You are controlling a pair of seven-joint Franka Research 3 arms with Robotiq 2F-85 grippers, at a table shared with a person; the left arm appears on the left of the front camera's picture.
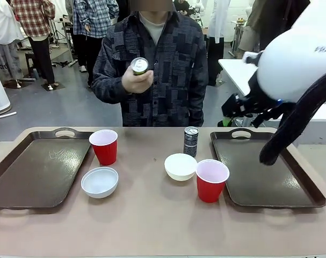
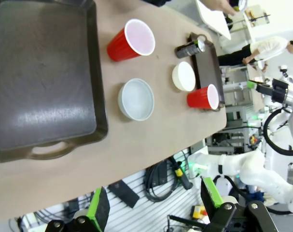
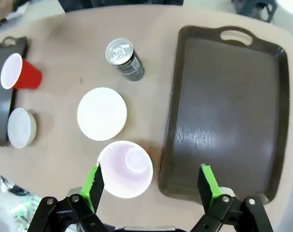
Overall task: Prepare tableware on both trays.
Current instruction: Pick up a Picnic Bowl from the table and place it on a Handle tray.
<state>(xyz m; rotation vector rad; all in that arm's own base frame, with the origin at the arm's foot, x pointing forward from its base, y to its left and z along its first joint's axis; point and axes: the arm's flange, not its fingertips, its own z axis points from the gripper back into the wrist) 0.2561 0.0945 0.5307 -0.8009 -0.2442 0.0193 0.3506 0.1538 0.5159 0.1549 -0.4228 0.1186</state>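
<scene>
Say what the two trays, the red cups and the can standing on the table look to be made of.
Left tray and right tray: likely hard plastic, dark brown, scuffed with a dull sheen. Left red cup and right red cup: thin plastic by the look, glossy red, whitish inside. Can: probably metal, dark printed wall, bright silver top.
</scene>
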